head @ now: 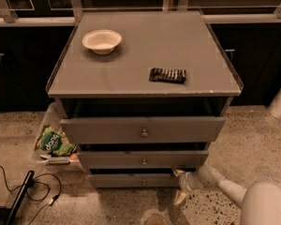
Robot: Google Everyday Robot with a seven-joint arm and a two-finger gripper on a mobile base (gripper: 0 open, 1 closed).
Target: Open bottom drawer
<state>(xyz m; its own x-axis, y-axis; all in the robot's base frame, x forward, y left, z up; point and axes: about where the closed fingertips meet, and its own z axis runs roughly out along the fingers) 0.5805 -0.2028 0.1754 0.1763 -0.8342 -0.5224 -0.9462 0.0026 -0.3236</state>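
One arm on this rig, so no choice of side. Your gripper point(178, 187) sat low at 5 o'clock in the view, just off the right end of the bottom drawer point(126, 180). Its fingers point(180, 197) were spread wide, one above the other, with nothing between them that I could see. The upper one looked to be touching the drawer front's right end, or a hair off; I couldn't tell which. The forearm point(227, 187) came in from 4 o'clock, low over the floor, with the wrist aimed toward 9 o'clock.

The relation that matters: the drawer's knob point(144, 182) lay at 9 o'clock from the gripper, near but apart, at about the same height. The front's long axis ran 9-to-3, and it looked shut or nearly so.

My read: you'd need to shift toward 9 o'clock, close on the knob, then pull toward 6 o'clock. With the fingers stacked vertically, the small round knob should fit between them.

Further back, the middle drawer point(117, 159) and top drawer point(107, 129) both appeared to stand further out, so you'd have overhang above your approach.

On the cabinet top point(145, 55) were a bowl point(101, 41) at 11 o'clock and a dark packet point(167, 75) near centre. On the floor at 9 o'clock were a green bag point(54, 142) and cables point(37, 193).
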